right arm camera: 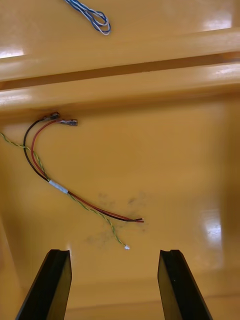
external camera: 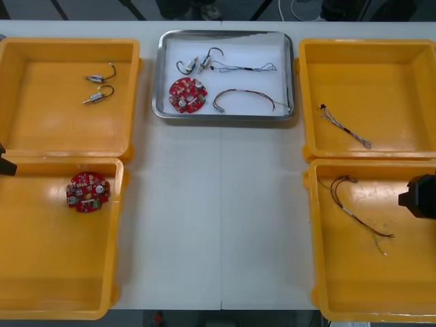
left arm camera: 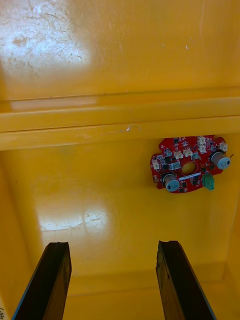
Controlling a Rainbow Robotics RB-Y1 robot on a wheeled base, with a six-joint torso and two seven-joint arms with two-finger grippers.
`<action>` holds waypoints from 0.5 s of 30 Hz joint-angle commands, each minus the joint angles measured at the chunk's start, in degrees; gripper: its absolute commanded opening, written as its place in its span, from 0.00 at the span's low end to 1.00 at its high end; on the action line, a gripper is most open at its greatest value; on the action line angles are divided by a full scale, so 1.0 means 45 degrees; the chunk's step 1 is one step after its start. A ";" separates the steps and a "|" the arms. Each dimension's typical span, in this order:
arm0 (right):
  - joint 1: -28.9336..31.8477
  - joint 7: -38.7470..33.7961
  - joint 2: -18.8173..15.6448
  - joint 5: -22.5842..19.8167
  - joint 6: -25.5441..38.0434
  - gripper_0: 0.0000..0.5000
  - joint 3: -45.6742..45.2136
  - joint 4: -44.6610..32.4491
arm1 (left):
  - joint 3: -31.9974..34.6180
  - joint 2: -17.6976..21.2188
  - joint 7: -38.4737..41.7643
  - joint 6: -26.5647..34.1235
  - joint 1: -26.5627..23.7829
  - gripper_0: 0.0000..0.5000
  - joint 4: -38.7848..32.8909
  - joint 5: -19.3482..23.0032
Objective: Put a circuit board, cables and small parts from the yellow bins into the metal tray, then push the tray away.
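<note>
The metal tray [external camera: 165, 109] stands at the table's far middle, white inside, holding a round red circuit board [external camera: 187, 94], two small metal parts [external camera: 195, 65], a thin black cable [external camera: 245, 67] and a red and yellow cable [external camera: 246, 97]. My right gripper [right arm camera: 114, 280] is open over the near right yellow bin [external camera: 409, 300], to the right of a red and yellow cable [right arm camera: 65, 187]; the same cable [external camera: 354, 212] shows from above. My left gripper [left arm camera: 113, 280] is open over the near left yellow bin [external camera: 41, 272], with a second red circuit board [left arm camera: 189, 163] ahead of its fingers and off to one side.
The far left bin [external camera: 41, 102] holds two small metal parts [external camera: 99, 87]. A twisted blue and white cable [external camera: 346, 126] lies in the far right bin [external camera: 395, 82]; its looped end [right arm camera: 92, 16] lies beyond the bin rims. Bare table runs between the bins, in front of the tray.
</note>
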 commanded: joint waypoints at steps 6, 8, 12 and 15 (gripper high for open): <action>0.0468 0.0591 -0.0952 -0.0262 0.0036 1.00 -0.0152 -0.0091 | 0.0354 0.0547 0.0814 0.0082 0.0184 1.00 -0.0382 -0.0018; 0.0468 0.0591 -0.0971 -0.0340 0.0036 1.00 -0.0152 -0.0071 | 0.0354 0.0547 0.0814 0.0082 0.0184 1.00 -0.0382 -0.0018; 0.0487 0.0689 -0.0971 -0.0399 0.0036 1.00 -0.0152 -0.0091 | 0.0354 0.0547 0.0814 0.0082 0.0184 1.00 -0.0382 -0.0018; 0.0507 0.0708 -0.0971 -0.0457 0.0036 1.00 -0.0133 -0.0071 | 0.0354 0.0547 0.0814 0.0082 0.0184 1.00 -0.0382 -0.0018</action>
